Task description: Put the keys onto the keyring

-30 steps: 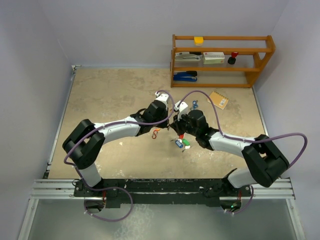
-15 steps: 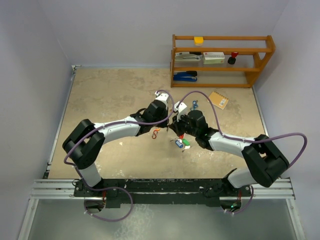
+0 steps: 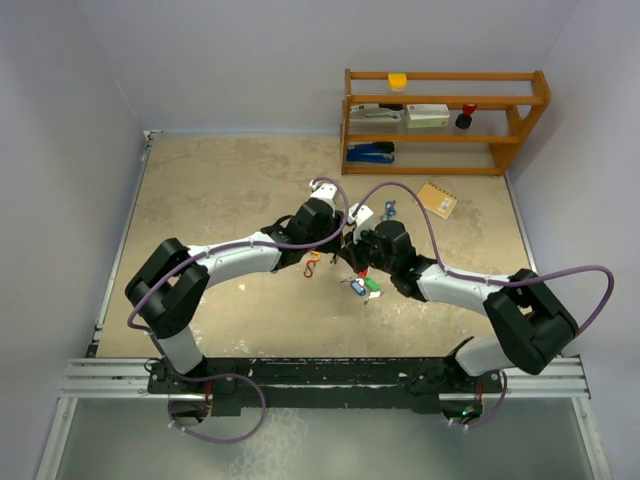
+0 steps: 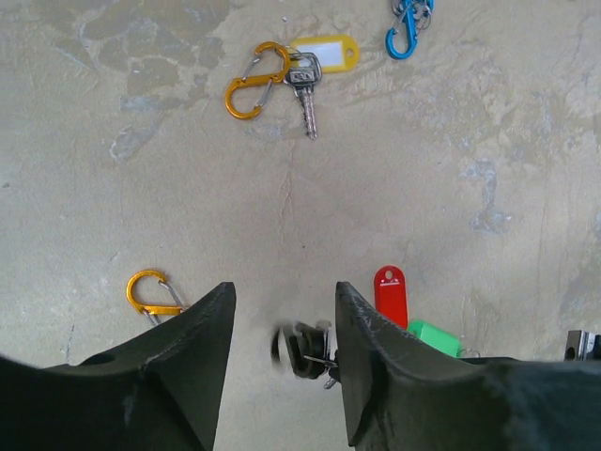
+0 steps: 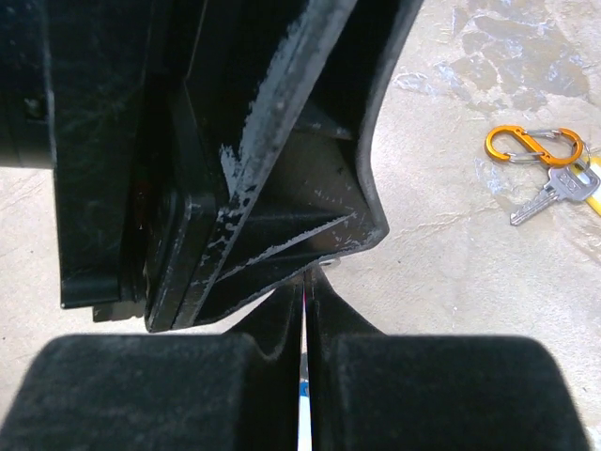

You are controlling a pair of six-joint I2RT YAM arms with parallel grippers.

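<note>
Shows the left end effector (image 4: 284,293) parted partway, where it was shut a second ago, with both arms otherwise unmoved over the worktop (image 4: 423,188). Frames a blurred metal ring (image 4: 302,349) between its fingers, contact unclear. Finds the right end effector (image 5: 304,291) closed tight against the left one. Leaves a red tag (image 4: 390,291) and a green tag (image 4: 434,338) just beside the ring. Places a yellow-tagged key (image 4: 305,80), joined to an orange clip (image 4: 254,80), farther out.
</note>
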